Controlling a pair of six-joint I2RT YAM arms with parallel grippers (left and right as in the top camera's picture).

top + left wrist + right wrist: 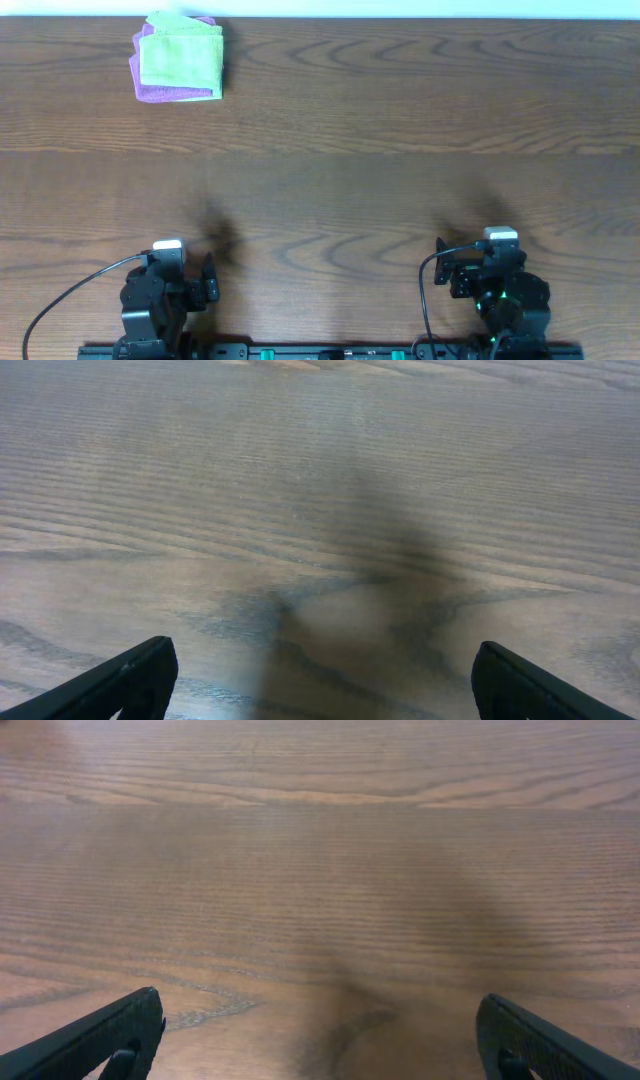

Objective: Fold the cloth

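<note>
- Overhead: green cloth [181, 57] sits folded on top of a purple cloth [150, 92], purple edge showing along the left and bottom. The stack is at the far-left corner of the tabletop [380, 130].
- Overhead: left arm [160, 295] and right arm [500, 290] are both tucked at the near edge, well apart from the cloths. Claw opening can't be read from this angle.
- Left wrist: left claw [322, 655] is spread wide, with fingertips [145, 670] only at the bottom corners of the frame. Nothing between them, only bare wood grain and a dark shadow patch below. No cloth in this view.
- Right wrist: right claw [320, 1003] is spread just as wide, fingertips [130, 1025] at the bottom corners, gripping nothing. It hangs over bare tabletop with a faint shadow; no cloth in this view.
</note>
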